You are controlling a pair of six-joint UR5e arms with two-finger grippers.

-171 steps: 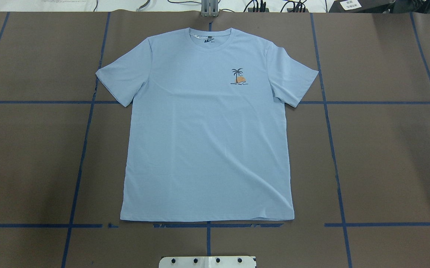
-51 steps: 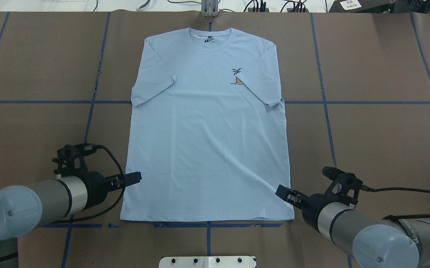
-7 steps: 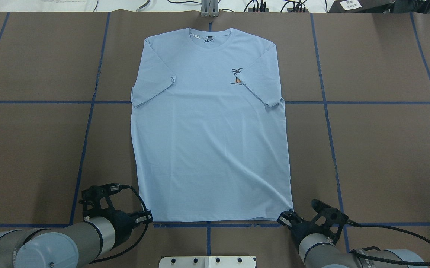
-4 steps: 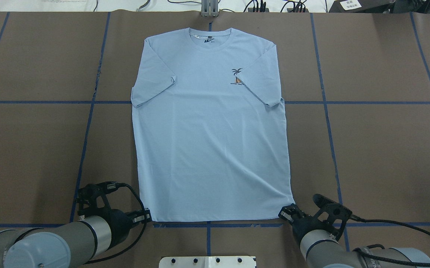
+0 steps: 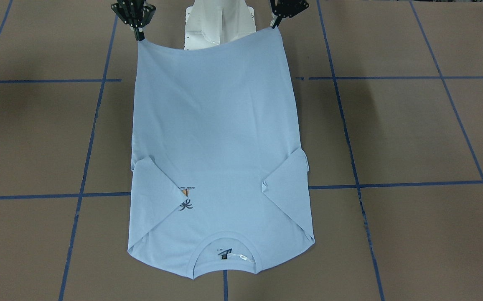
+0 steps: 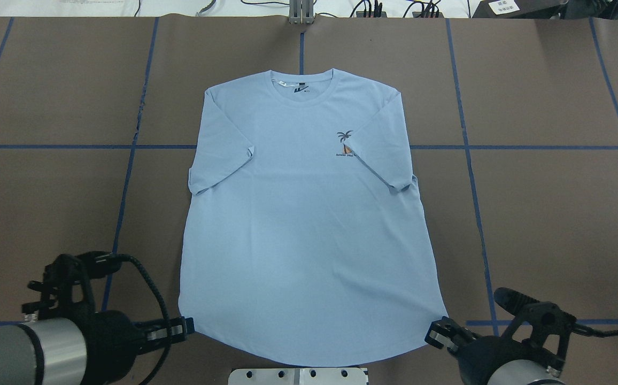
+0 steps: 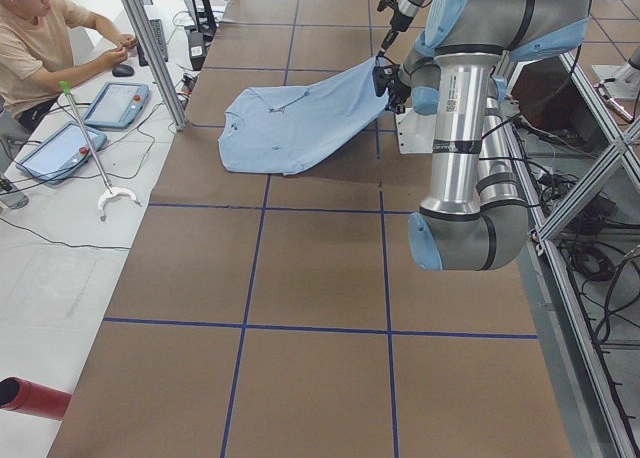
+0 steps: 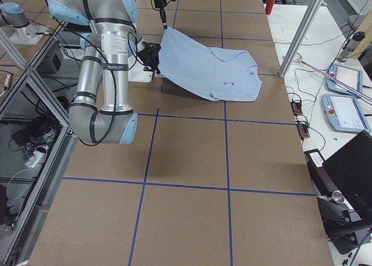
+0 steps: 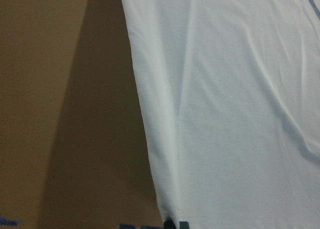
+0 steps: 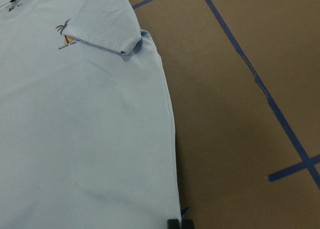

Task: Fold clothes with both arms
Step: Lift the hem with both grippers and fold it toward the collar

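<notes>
At the near edge of the brown paper-covered surface (image 6: 555, 214) marked with blue tape lines, the black two-finger left claw (image 6: 180, 327) and the black two-finger right claw (image 6: 437, 336) are each pinching tight on a bottom corner of the light blue short-sleeved thin-fabric T-shirt (image 6: 303, 230). A moment ago those corners were lying flat along the near tape line. Now they are riding up off the surface, and the hem (image 6: 309, 359) is sagging in a curve between them. Farther out, the body is sloping down onto the surface, with the left-side sleeve (image 6: 221, 155) and the right-side sleeve (image 6: 384, 152) lying folded inward, the latter partly covering the small orange-and-navy palm print (image 6: 345, 143). Toward the far edge, the round collar (image 6: 302, 80) is sitting nearer than before, so the lift is dragging the whole garment. Both grips appear to be holding. Carrying the hem toward the collar looks like the coming step.
</notes>
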